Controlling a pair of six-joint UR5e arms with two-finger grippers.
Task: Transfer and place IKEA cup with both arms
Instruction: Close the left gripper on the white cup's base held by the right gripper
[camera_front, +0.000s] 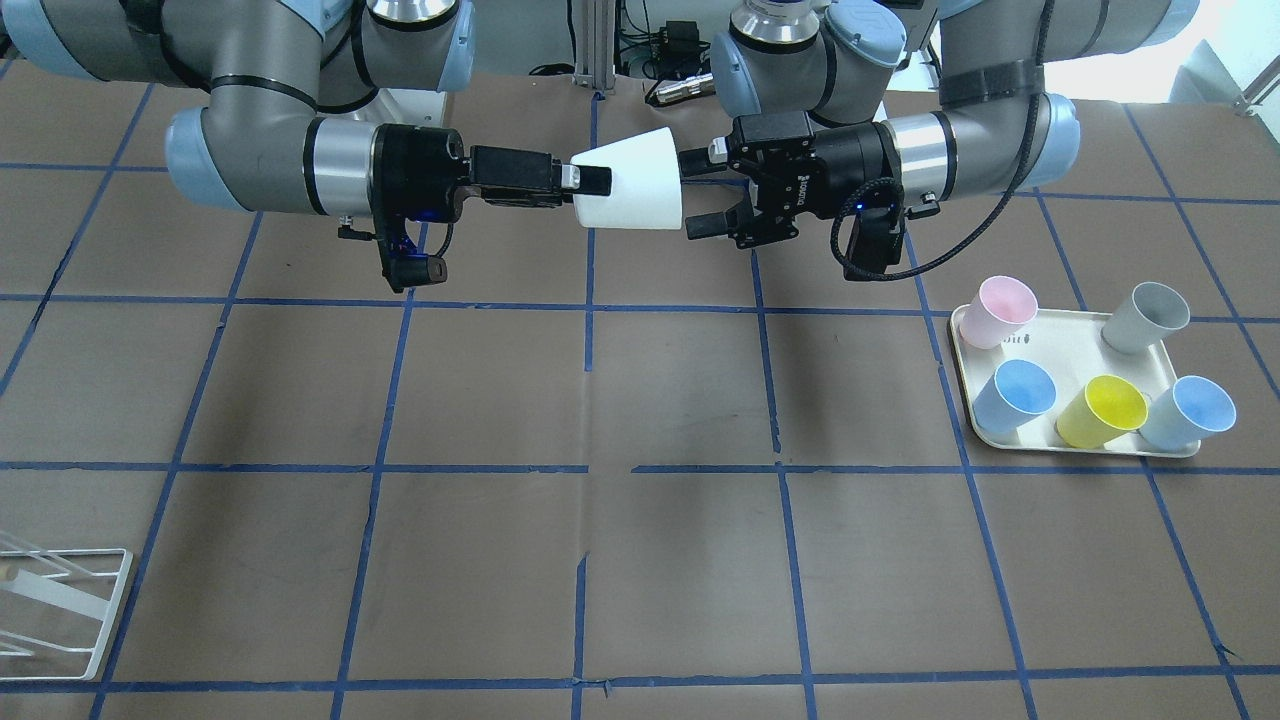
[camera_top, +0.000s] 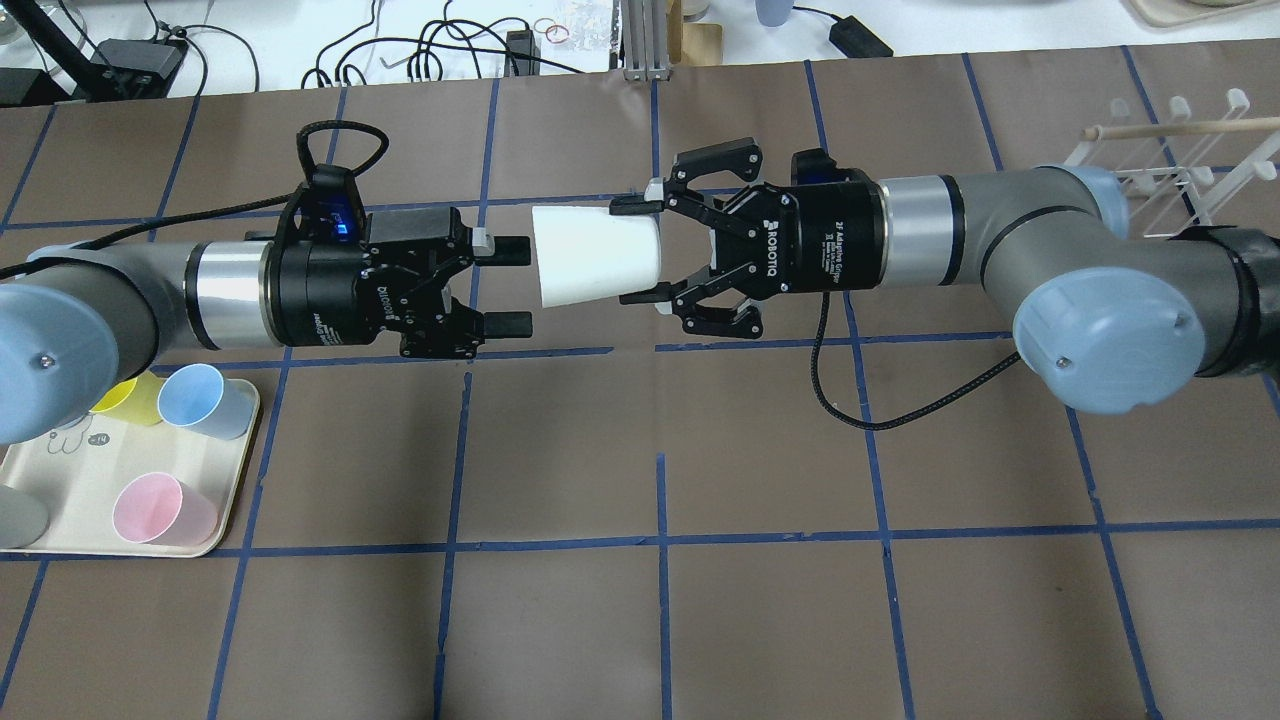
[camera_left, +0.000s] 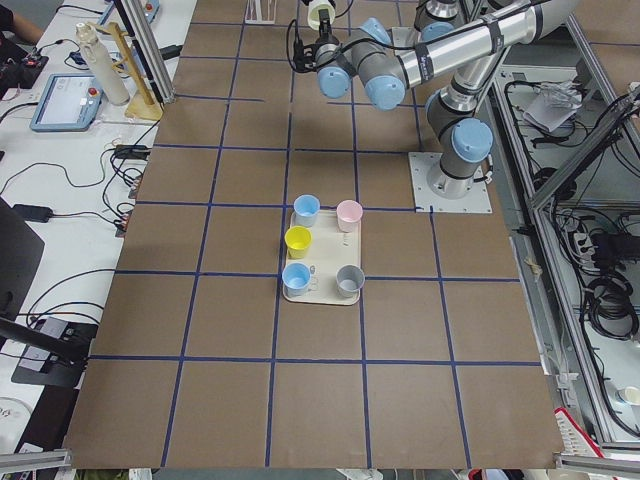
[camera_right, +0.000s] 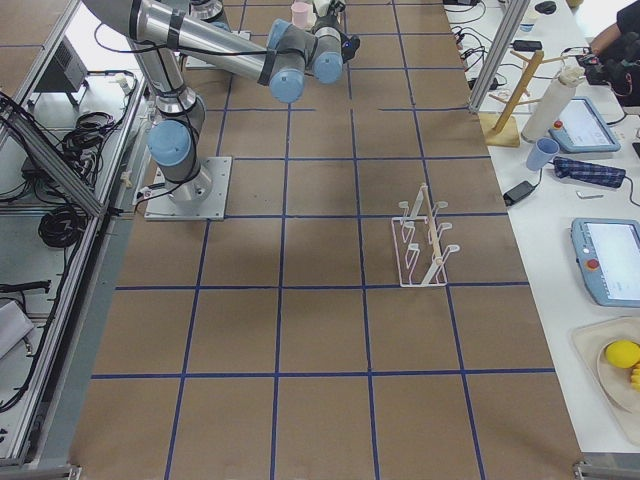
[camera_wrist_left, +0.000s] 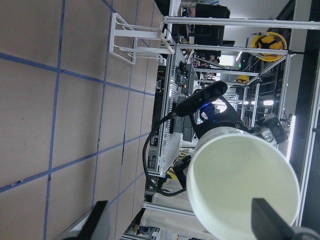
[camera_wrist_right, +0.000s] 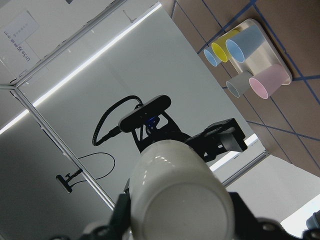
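Observation:
The off-white IKEA cup (camera_top: 590, 256) hangs on its side high above the table between the two arms, also seen in the front view (camera_front: 632, 182). My right gripper (camera_top: 637, 250) is shut on the cup's narrow base end, one finger on each side. The cup's wide mouth faces my left gripper (camera_top: 512, 287), which is open and empty, its fingertips (camera_top: 510, 250) just short of the rim. The left wrist view looks into the cup's mouth (camera_wrist_left: 244, 184). The right wrist view shows the cup's base (camera_wrist_right: 180, 197) between my fingers.
A cream tray (camera_front: 1070, 345) on my left side of the table holds pink (camera_front: 998, 311), grey (camera_front: 1148, 316), yellow (camera_front: 1102, 410) and two blue cups. A white wire rack (camera_top: 1170, 160) stands on my right side, also at the front view's lower-left corner (camera_front: 60, 610).

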